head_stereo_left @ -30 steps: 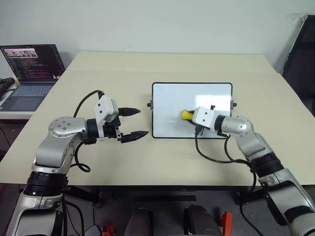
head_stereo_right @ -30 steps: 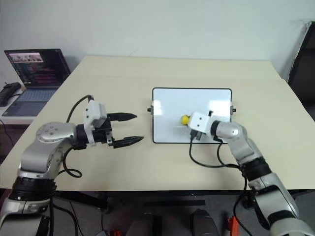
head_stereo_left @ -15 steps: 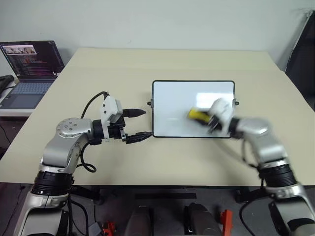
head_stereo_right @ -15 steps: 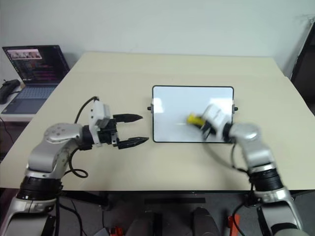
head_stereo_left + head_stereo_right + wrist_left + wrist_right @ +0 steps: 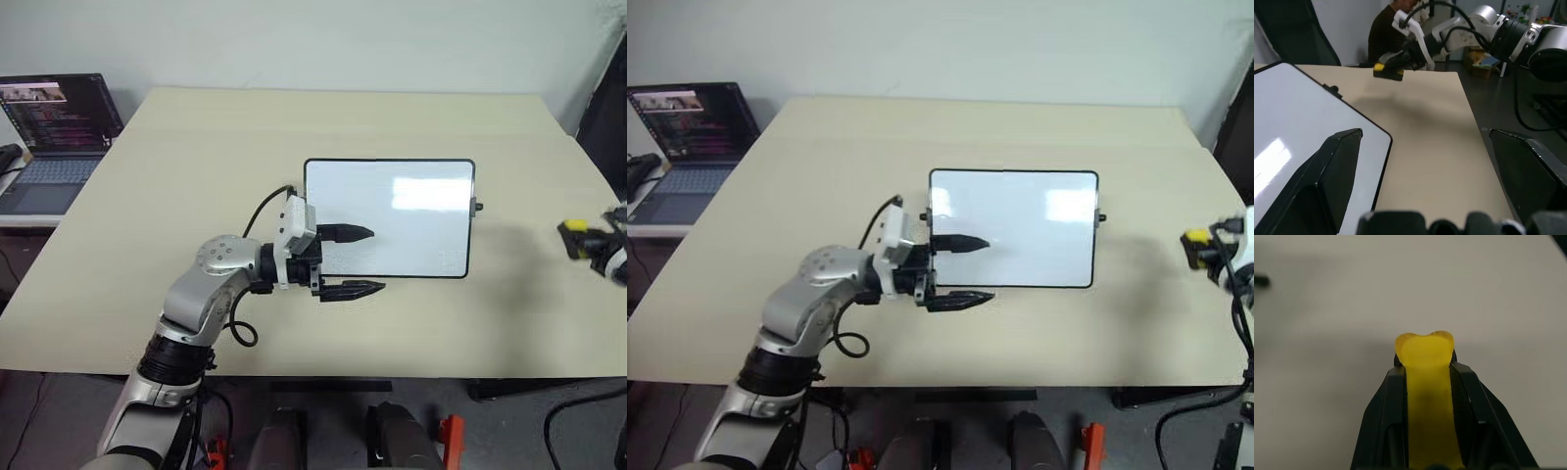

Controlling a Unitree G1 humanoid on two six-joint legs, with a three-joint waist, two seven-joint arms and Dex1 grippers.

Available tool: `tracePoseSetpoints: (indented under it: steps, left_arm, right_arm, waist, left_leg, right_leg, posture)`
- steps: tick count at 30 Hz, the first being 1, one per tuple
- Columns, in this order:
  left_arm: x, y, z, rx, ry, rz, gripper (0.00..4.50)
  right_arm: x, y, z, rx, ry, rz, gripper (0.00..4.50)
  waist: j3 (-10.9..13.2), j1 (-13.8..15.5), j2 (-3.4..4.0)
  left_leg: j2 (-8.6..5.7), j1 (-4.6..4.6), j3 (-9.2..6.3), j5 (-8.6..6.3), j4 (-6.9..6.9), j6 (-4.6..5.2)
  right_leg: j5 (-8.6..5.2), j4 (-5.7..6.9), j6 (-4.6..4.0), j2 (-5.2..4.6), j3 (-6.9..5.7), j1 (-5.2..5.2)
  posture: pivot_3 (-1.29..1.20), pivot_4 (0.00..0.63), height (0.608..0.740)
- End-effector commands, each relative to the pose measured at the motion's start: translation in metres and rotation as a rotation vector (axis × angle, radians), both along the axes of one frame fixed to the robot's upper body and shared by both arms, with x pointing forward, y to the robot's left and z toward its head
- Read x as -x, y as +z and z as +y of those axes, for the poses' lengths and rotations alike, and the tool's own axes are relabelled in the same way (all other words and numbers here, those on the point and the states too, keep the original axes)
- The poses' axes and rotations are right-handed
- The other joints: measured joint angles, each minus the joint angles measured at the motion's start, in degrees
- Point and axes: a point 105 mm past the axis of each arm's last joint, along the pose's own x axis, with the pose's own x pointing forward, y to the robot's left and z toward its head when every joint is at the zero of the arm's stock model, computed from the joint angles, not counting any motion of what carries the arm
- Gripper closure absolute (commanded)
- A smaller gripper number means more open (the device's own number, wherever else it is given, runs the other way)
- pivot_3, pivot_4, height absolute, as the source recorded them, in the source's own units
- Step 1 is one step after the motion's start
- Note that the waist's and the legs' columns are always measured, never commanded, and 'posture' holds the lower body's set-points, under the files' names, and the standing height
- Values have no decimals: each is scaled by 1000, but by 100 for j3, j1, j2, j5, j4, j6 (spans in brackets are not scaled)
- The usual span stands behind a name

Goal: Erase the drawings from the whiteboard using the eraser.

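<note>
The whiteboard [image 5: 392, 217] lies flat mid-table [image 5: 196, 176], long axis running left to right, its glossy white face bare. The left end effector [image 5: 345, 260] stands released, one finger over the board's near left corner, one just off it. Well right of the board, the right end effector [image 5: 1425, 382] is clenched on the yellow eraser [image 5: 1196, 240]

Bright, even overhead light. Window-like glare patch on whiteboard [image 5: 389, 217], toward its far right corner. Soft shadows on worktop [image 5: 196, 166]. Right end effector [image 5: 576, 238] motion-blurred; right wrist view soft.
</note>
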Motion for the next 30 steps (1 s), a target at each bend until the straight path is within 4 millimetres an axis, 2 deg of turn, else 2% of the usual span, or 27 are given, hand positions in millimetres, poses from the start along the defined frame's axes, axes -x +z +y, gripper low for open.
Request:
tracePoseSetpoints:
  steps: [1,6,13,16,17,18,20,22,24,27,30]
  left_arm:
    - [1,3,-4,4,-19,-32,0]
    - [-1,2,-1,2,-7,-36,0]
    - [1,0,2,0,2,-32,0]
    - [-2,0,4,3,29,-31,0]
    - [-4,0,7,8,50,-38,0]
    - [-8,2,12,19,89,-48,0]
    - [-22,13,31,72,209,-62,0]
    - [-42,23,66,112,391,-82,0]
    - [-55,24,97,122,533,-104,0]
    - [-79,22,133,143,762,-144,0]
    - [-98,20,156,178,970,-190,0]
  right_arm:
    - [-2,12,-1,36,43,-30,3670]
    - [-5,6,-6,25,26,-6,3670]
    - [-12,2,-13,16,-4,14,1419]
    - [-15,5,-11,11,12,4,306]
    - [-16,8,-10,20,13,-6,26]
    - [-18,19,-6,45,33,-46,26]
    - [-26,55,17,41,123,-217,26]
    - [-29,74,49,42,254,-353,26]
    - [-34,64,68,28,300,-397,26]
    - [-47,39,74,-18,214,-431,26]
    - [-56,22,78,-45,137,-465,26]
  waist:
    - [0,-31,3]
    - [0,-42,2]
    - [0,-38,3]
    - [0,-38,3]
    - [0,-37,3]
    - [0,-37,3]
    - [2,-49,6]
    - [2,-102,7]
    - [-1,-129,8]
    - [-7,-86,-4]
    - [-7,17,-4]
  left_leg:
    - [0,7,4,0,0,0]
    - [0,11,8,0,10,0]
    - [-1,8,12,0,13,-1]
    - [-1,8,12,0,13,-1]
    - [-1,8,13,0,13,-1]
    - [-1,8,13,0,13,-1]
    - [-1,9,14,0,14,-1]
    - [2,10,15,0,13,-1]
    - [8,20,12,0,12,0]
    - [13,23,3,0,12,0]
    - [-2,20,11,0,17,-2]
  right_leg:
    - [-1,0,1,2,6,4]
    - [-6,-2,33,2,13,13]
    - [7,-5,17,1,17,13]
    - [7,-4,17,1,17,13]
    - [7,-5,17,1,17,13]
    - [7,-4,17,0,17,13]
    - [7,-4,17,1,18,12]
    - [7,1,17,2,21,8]
    - [7,5,18,13,24,10]
    - [7,2,16,20,15,20]
    - [12,-1,22,-5,14,24]
  posture:
    - [0,150,740]
    - [0,150,740]
    - [0,150,740]
    - [0,150,740]
    - [0,150,740]
    - [0,150,740]
    - [0,150,740]
    - [0,150,740]
    - [0,150,740]
    - [0,150,740]
    - [0,150,740]
